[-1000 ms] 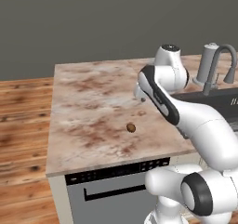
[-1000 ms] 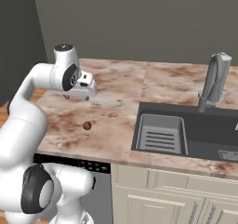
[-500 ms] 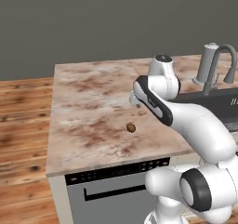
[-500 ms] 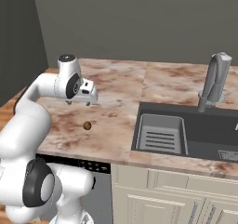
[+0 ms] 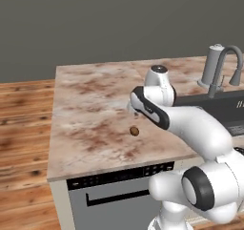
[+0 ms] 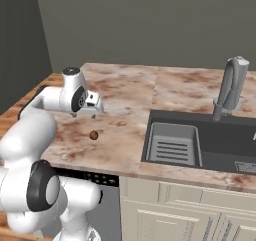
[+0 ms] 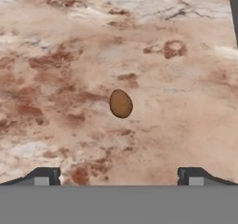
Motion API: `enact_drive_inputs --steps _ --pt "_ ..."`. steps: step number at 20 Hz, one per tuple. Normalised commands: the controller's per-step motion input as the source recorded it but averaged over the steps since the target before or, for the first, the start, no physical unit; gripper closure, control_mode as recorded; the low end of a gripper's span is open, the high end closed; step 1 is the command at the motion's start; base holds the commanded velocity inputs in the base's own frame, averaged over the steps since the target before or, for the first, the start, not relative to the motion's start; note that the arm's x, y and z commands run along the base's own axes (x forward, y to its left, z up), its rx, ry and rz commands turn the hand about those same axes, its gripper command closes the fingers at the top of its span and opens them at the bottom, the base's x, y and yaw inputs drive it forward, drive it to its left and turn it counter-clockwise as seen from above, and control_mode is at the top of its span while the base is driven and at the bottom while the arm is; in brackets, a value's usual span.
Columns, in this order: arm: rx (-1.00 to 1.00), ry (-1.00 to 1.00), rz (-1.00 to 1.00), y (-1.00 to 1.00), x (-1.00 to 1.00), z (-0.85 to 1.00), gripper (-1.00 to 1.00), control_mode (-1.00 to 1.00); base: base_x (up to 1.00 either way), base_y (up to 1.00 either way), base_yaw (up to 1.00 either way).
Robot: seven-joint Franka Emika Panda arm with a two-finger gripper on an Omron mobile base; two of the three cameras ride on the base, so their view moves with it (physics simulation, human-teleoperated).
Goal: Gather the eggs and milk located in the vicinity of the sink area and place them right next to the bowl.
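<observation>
One brown egg (image 7: pixel 121 103) lies on the marbled counter, seen from the left base view as a small lump (image 5: pixel 134 130) near the counter's front and from the right base view as egg (image 6: pixel 93 134). My gripper (image 7: pixel 119 176) hangs open above the egg, a little behind it, with nothing between its fingertips. In the right base view the gripper (image 6: pixel 95 110) sits just above and behind the egg. The sink (image 6: pixel 220 147) lies to the right. The milk and the bowl are out of view.
A grey arched faucet (image 6: pixel 231 87) stands behind the sink, and a ribbed rack (image 6: pixel 172 144) lies in the basin's left half. The counter (image 5: pixel 90 109) ends at the left over a wooden floor (image 5: pixel 24 129). A dishwasher front (image 5: pixel 114 191) sits below.
The hand has come down towards the counter and closer to the egg. The jaws have stayed open and the egg has not moved.
</observation>
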Motion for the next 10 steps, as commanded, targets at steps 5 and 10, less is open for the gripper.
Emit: enact_drive_inputs --steps 5,10 --pt "0.00 0.00 0.00 0.06 0.21 -0.26 -1.00 -1.00 0.00 0.00 0.00" --pt "-0.01 0.01 0.00 0.09 0.20 -0.29 -1.00 -1.00 0.00 0.00 0.00"
